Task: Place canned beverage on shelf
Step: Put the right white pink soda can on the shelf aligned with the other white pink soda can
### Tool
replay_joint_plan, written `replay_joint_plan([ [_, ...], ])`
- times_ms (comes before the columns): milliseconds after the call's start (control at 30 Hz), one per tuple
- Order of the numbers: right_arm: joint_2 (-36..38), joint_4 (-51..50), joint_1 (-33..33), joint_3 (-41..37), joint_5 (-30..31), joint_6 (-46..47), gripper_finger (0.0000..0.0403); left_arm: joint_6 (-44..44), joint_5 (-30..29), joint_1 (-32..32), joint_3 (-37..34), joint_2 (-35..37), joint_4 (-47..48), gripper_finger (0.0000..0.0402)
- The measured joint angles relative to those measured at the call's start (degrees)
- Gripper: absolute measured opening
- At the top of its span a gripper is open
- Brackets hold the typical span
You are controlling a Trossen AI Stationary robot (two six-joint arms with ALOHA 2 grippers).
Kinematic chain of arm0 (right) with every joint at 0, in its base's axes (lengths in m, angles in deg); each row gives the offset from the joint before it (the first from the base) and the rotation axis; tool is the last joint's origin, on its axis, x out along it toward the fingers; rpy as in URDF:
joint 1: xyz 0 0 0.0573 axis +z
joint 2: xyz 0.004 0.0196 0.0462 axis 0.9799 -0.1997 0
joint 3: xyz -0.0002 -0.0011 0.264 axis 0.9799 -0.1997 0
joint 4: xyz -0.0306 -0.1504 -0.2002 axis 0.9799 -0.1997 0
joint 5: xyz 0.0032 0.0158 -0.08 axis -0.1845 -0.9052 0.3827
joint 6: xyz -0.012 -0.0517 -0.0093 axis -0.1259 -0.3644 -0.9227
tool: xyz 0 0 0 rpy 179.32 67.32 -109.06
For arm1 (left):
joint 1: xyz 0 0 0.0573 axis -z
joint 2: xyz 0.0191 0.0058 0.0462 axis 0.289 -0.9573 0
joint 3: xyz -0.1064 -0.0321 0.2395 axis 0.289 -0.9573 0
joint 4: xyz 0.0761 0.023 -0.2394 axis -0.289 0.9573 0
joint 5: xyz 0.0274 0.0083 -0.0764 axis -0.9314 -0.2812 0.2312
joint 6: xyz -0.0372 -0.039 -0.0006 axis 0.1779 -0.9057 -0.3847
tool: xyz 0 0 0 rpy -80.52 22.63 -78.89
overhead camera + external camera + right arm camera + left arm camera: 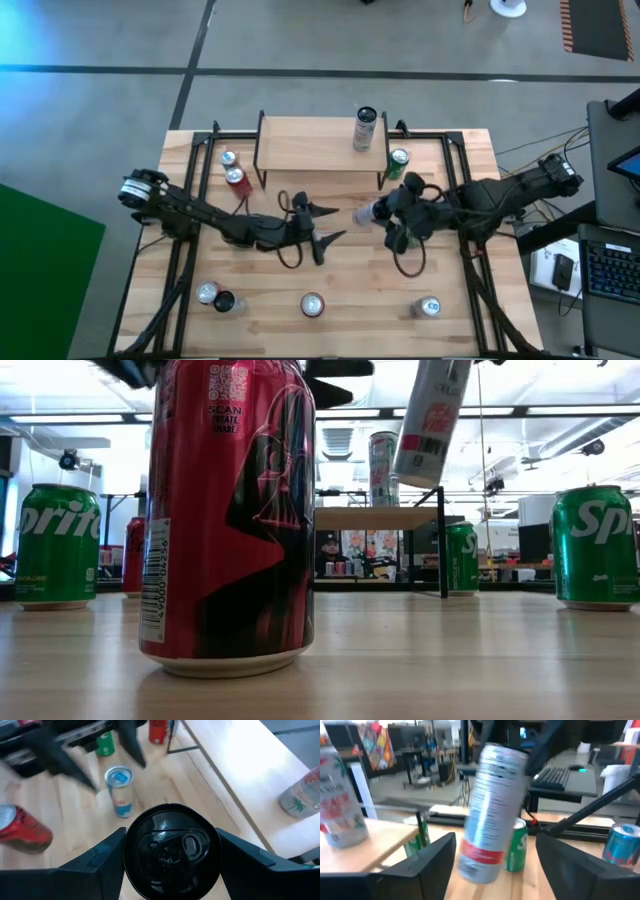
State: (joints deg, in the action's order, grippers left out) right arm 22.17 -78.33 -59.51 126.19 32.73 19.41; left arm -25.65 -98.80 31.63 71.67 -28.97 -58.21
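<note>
My left pincer (322, 228) hovers over the middle of the table (260, 310), its two fingers spread wide and holding nothing. The slim silver can (372, 212) hangs just off its tips, toward my right side, with open air between us. Through my left wrist camera that can (492, 812) stands tilted between my spread fingers (432, 857), touching neither. It is tall and narrow, silver with fine print down the side and a red band near its lower end. From table height the same can (432, 420) shows up high, leaning, white and silver with red lettering.

My right pincer (398, 222) has the can clamped across its body, a finger on each side. My right wrist camera looks straight down on its black lid (170, 850), pinched between my two fingers (102, 865).

The shelf (320, 140) stands at the far edge of the table, beyond both pincers. One tall pale can (365, 129) already stands upright on its right half. A green can (398, 163) sits on the table just beside the shelf's right legs.

My left arm reaches in low from the left edge, stretched long toward the centre. My right arm comes in from the right edge, bent, with its wrist turned so the held can lies at a slant above the table, in front of the shelf's right end.
</note>
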Motion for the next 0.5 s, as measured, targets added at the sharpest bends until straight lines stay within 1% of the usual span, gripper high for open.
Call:
replay_joint_plan([
  [100, -0.15, 1.17, -2.32, -0.04, -2.30, -2.74, 0.0248, -0.23, 0.23, -0.24, 2.76, -1.19, 1.27, 0.0292],
  [233, -0.66, 5.13, -4.29, -0.04, -6.94, -4.98, 0.0248, 2.05, 0.13, -0.93, 3.29, -2.75, 1.83, 0.0317],
  [333, -1.21, 6.40, -5.49, -0.04, -9.00, -6.57, 0.0248, 2.44, 0.25, -1.79, 3.29, -3.21, 0.95, 0.0328],
  [367, -1.38, 6.53, -5.81, -0.05, -9.40, -6.98, 0.0248, 2.40, 0.79, -2.09, 3.29, -3.42, -0.01, 0.0330],
  [500, -2.07, 7.16, -6.11, -0.17, -8.61, -8.62, 0.0248, 2.07, 6.68, -2.91, 3.35, -4.49, -2.38, 0.0330],
])
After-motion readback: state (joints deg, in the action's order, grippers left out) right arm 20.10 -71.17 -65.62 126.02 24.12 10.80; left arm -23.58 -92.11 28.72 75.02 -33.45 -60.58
